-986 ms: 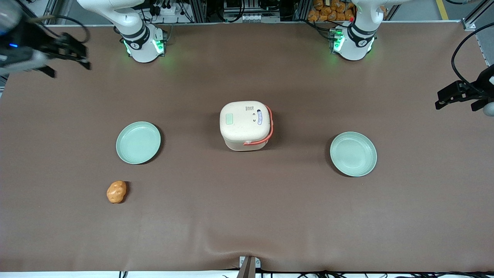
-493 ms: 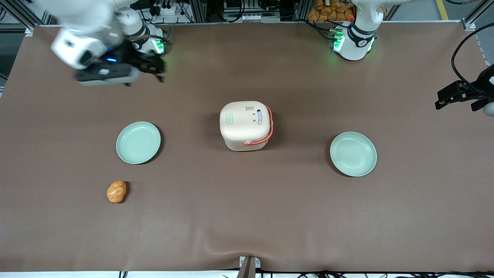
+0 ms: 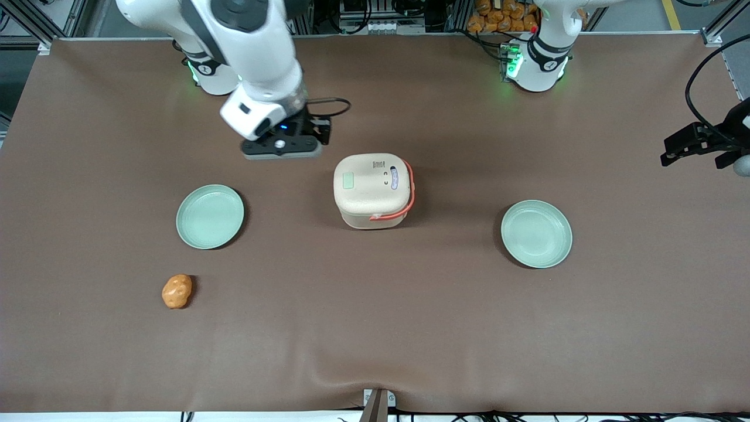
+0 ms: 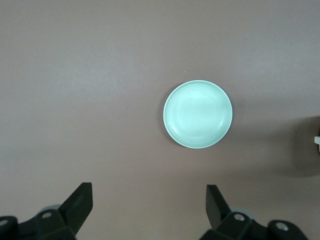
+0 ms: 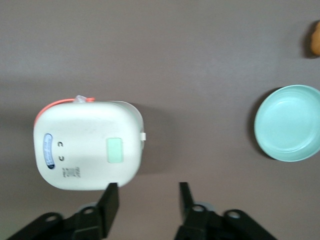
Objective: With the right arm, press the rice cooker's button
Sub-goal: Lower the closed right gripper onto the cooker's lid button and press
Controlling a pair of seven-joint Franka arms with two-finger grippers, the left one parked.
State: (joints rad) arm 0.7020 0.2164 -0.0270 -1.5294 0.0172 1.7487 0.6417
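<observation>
The rice cooker [image 3: 370, 189] stands mid-table with its cream lid closed, its coral-red handle on the side toward the parked arm's end and a pale green square button [image 3: 348, 180] on the lid. My right arm [image 3: 246, 41] reaches in from its base. Its gripper [image 3: 284, 146] hangs above the table beside the cooker, toward the working arm's end and slightly farther from the front camera. In the right wrist view the gripper [image 5: 148, 192] is open and empty, one fingertip [image 5: 111, 192] at the edge of the cooker [image 5: 87, 150], with the button [image 5: 115, 150] close by.
A pale green plate [image 3: 210, 216] lies toward the working arm's end and shows in the right wrist view [image 5: 288, 123]. An orange lumpy object [image 3: 177, 291] lies nearer the front camera. A second plate [image 3: 536, 233] lies toward the parked arm's end and shows in the left wrist view [image 4: 198, 114].
My right arm has swung in from the working arm's edge of the table to just beside the rice cooker. The cooker, plates and orange object have not moved.
</observation>
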